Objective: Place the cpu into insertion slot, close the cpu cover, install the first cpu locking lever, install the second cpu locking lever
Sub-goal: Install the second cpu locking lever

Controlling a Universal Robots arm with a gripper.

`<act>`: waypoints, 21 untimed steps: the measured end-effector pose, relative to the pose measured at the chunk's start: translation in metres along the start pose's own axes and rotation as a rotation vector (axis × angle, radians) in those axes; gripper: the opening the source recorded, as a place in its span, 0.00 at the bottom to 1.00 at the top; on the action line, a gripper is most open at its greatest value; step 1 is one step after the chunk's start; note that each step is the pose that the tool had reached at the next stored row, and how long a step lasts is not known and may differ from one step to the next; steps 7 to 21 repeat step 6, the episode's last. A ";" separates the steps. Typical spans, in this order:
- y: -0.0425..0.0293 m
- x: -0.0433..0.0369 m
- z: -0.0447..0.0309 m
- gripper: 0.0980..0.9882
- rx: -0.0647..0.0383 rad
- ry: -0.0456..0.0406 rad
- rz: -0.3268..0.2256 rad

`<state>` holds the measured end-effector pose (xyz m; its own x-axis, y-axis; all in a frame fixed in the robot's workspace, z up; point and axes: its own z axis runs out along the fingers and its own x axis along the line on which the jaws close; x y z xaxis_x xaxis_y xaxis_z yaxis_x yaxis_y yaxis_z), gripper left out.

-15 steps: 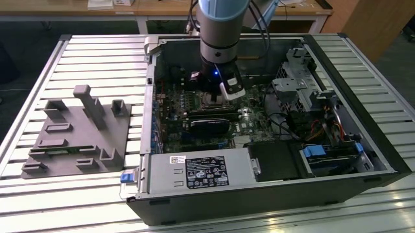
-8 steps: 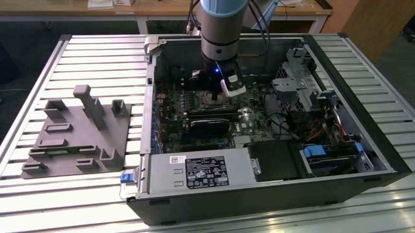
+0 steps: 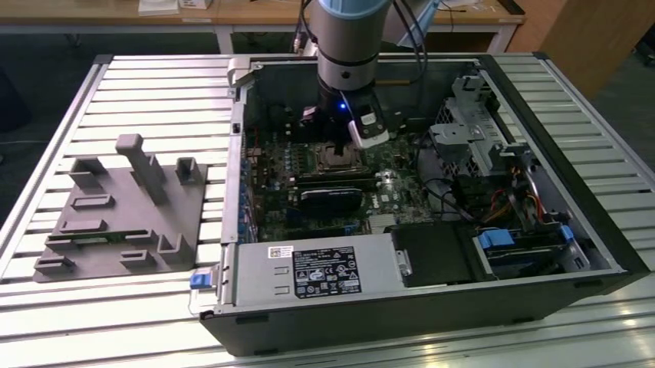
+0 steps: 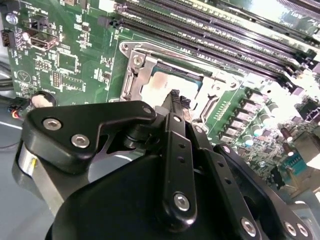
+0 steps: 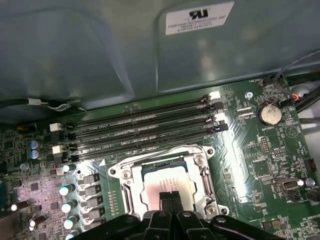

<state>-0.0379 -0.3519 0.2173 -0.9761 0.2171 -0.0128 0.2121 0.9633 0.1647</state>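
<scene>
cpu [image 5: 162,183] sits in the insertion slot [image 5: 131,206], cpu cover [image 5: 202,176] down flat around it, so it's framed for locking. gripper [image 5: 170,198] clenched, holding nothing, tips over the cpu face

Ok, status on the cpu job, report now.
End effector shut, tips over the cpu. Cpu seated in the slot, cover down around it. Nothing in the way.
</scene>
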 end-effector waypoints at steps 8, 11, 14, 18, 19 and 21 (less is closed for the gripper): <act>0.0001 0.0000 -0.0004 0.01 0.003 -0.0006 0.000; 0.0001 0.0000 -0.0004 0.01 0.003 -0.0006 0.000; 0.0001 0.0000 -0.0004 0.01 0.003 -0.0006 0.000; 0.0001 0.0000 -0.0004 0.01 0.003 -0.0006 0.000; 0.0001 0.0000 -0.0004 0.01 0.003 -0.0006 0.000; 0.0001 0.0000 -0.0004 0.01 0.003 -0.0006 0.000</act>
